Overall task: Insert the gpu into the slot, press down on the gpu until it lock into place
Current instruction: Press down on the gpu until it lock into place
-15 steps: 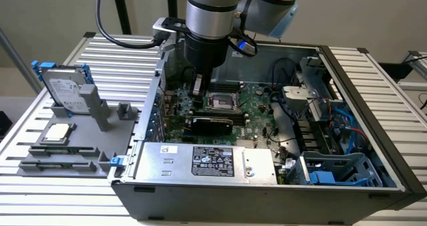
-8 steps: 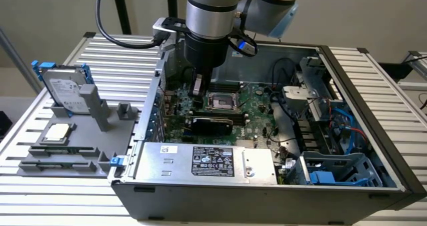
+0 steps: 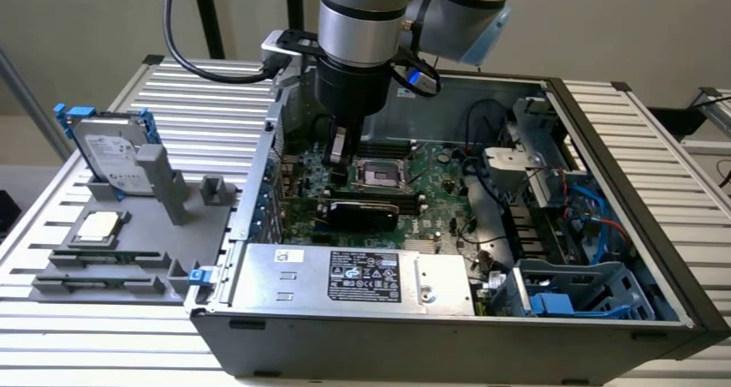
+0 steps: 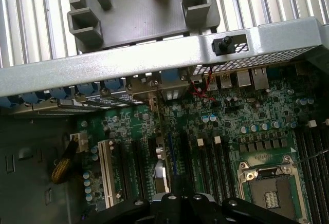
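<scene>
While I'm watching remotely, the arm is reaching down into the open PC case, so I'm logging fast.

Gripper: black gripper is hanging over the motherboard, beside the CPU socket on the exterior view's left. I'm reading the fingers as clenched tight, grasping nothing I can make out. In the wrist view its dark body is sitting just over the board.

GPU: black low-profile gpu is sitting on the board between the CPU socket and the power supply, lying along the board, apart from the gripper tip. I'm not able to tell whether it is fully locked in.

Slot: I'm seeing a thin blue slot running under the gripper in the wrist view, next to the black sockets. In the exterior view I can't make it out under the card.

Power supply: silver labelled box is filling the near side of the case.

Holder tray: grey tray is sitting outside the case on the exterior view's left, carrying a hard drive standing upright and a CPU chip lying flat.

Table: slatted metal table is bearing everything.
</scene>
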Motion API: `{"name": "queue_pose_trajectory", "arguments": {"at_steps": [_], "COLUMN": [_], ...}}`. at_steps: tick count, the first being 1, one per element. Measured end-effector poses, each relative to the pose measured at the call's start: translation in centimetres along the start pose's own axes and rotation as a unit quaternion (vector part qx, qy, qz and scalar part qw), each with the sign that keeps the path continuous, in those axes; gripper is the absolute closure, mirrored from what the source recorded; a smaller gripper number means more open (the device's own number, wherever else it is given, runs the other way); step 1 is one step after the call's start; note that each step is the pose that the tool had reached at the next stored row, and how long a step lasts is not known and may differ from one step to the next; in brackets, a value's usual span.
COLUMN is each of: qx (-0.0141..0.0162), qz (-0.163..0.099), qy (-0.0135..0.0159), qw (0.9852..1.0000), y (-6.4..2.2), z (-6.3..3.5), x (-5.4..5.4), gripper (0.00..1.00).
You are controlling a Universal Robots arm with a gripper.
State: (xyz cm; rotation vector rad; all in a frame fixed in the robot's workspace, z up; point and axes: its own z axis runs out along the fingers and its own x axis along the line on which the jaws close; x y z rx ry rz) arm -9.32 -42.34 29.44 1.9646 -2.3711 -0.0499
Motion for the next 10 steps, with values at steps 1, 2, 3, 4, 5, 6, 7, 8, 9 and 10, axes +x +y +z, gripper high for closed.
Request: {"name": "queue_pose_trajectory", "arguments": {"at_steps": [1,2,3,4,5,6,7,8,9,10], "qx": [0.0000,0.0000,0.0000,0.0000,0.0000,0.0000,0.0000,0.0000,0.0000,0.0000], "qz": [0.000,0.000,0.000,0.000,0.000,0.000,0.000,0.000,0.000,0.000], "qy": [0.0000,0.0000,0.0000,0.0000,0.0000,0.0000,0.0000,0.0000,0.0000,0.0000], "qw": [1.0000,1.0000,1.0000,1.0000,1.0000,1.0000,1.0000,1.0000,1.0000,1.0000], "y": [0.00,0.00,0.00,0.00,0.00,0.00,0.00,0.00,0.00,0.00], "z": [0.00,0.00,0.00,0.00,0.00,0.00,0.00,0.00,0.00,0.00], "x": [0.00,0.00,0.00,0.00,0.00,0.00,0.00,0.00,0.00,0.00], "gripper": [0.89,0.89,0.89,0.89,0.89,0.89,0.89,0.89,0.89,0.89]}}
